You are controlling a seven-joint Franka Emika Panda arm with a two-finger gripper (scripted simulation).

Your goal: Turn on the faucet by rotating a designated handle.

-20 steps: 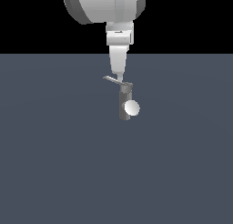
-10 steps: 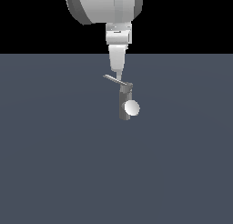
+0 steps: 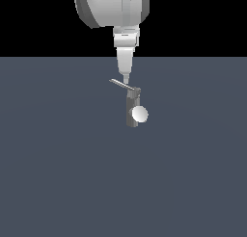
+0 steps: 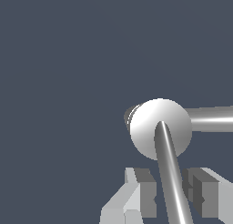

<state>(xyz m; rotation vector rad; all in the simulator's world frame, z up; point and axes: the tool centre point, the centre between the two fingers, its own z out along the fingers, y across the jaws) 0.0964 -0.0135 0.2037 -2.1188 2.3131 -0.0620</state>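
Above the post: I hold the pincer (image 3: 125, 80) straight over the handle (image 3: 122, 85), tips pointing down.
Pincer state: in the wrist view I see the pincer (image 4: 172, 196) with its fingers (image 4: 141, 191) parted a narrow way and one grey bar running through the gap between them; I judge that bar to be the handle (image 4: 170, 182). Whether the pads press it I cannot tell.
Contact: in the exterior view the tips meet the handle near its middle; touching or just above, I cannot tell.
Handle axis: a thin flat bar, long axis running from the post's top out toward the exterior view's left, the free end sitting slightly higher in the picture.
Handle from pincer: directly below; the pivot end lies toward the exterior view's right.
Faucet: the faucet (image 3: 131, 111) stands upright on the desk (image 3: 58, 173), white ball (image 3: 140, 114) on its front.
Coming move (my judgement): a sideways sweep about the post's upright axis, across the bar's length, not along it.
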